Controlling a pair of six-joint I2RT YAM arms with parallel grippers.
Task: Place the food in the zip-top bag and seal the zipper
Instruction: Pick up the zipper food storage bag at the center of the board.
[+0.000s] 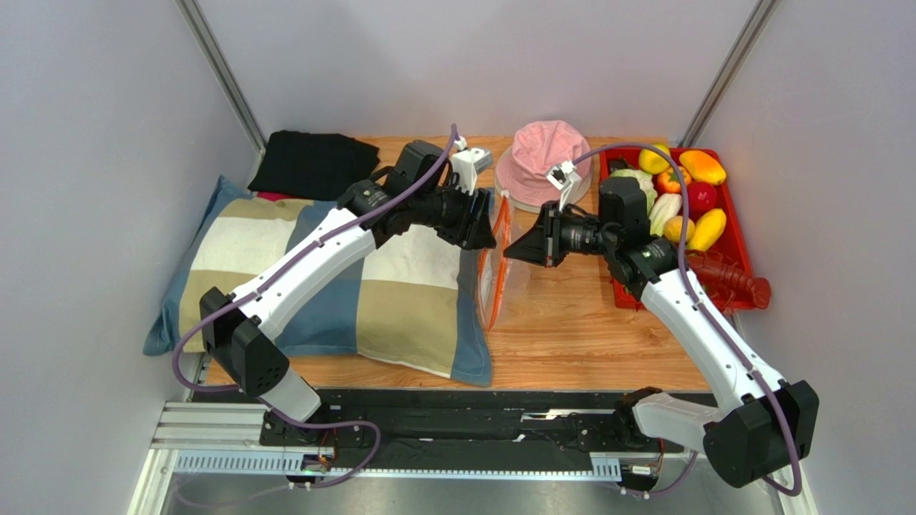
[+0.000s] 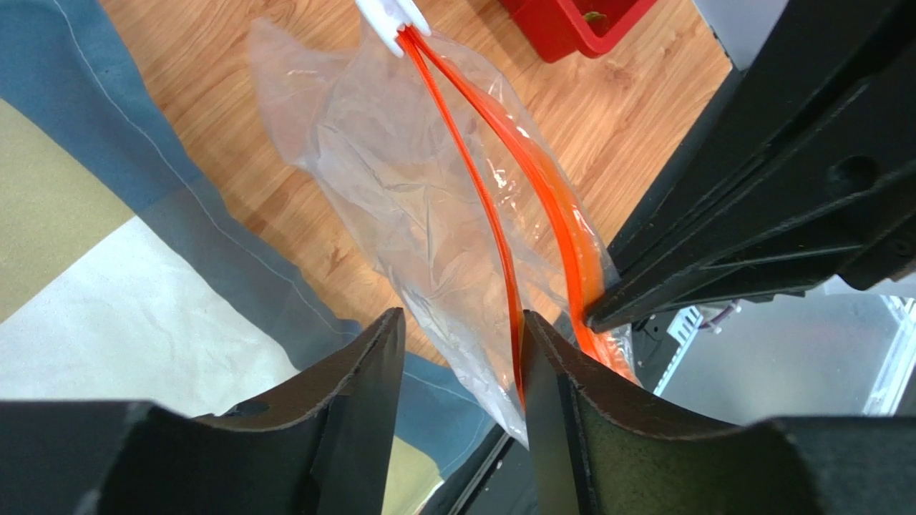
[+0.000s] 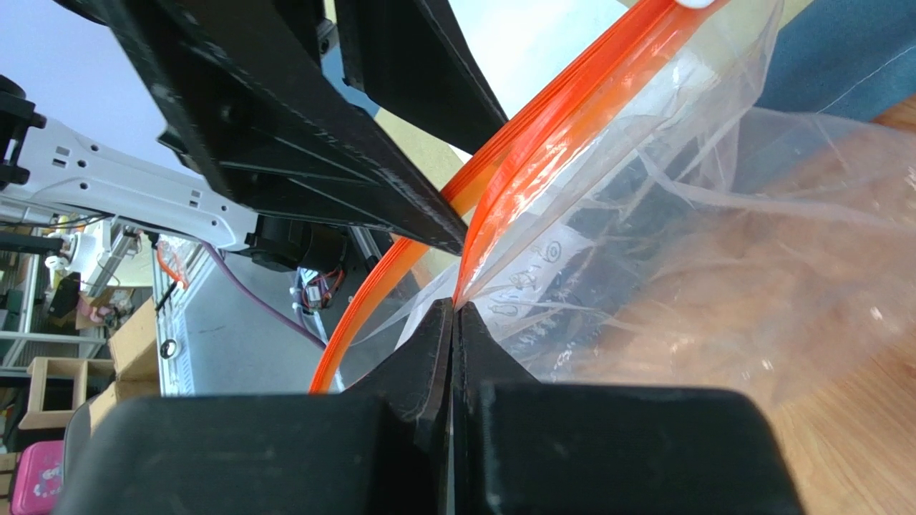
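From above, the left end effector (image 1: 486, 231) and the right end effector (image 1: 514, 252) meet over the middle of the bench (image 1: 581, 333). Between them the zip-top bag (image 1: 505, 290) stands on edge, its zipper (image 1: 486, 284) on the left side beside a checked pillow (image 1: 323, 268). The food (image 1: 688, 199) lies in a red tray (image 1: 740, 231) at the far right, well apart from the bag. A pink hat (image 1: 543, 156) sits at the far edge.

At the left wrist, the fingers (image 2: 366, 408) stand apart. Clear film hangs in the gap, and one orange strip of the zipper (image 2: 478, 204) runs against the inner face of one finger. A white slider (image 2: 387, 13) caps the strip's other end, and the mouth is parted.

At the right wrist, the fingers (image 3: 430, 354) are pressed together, clamped on the bag's lip where the zipper (image 3: 559, 129) reaches them.
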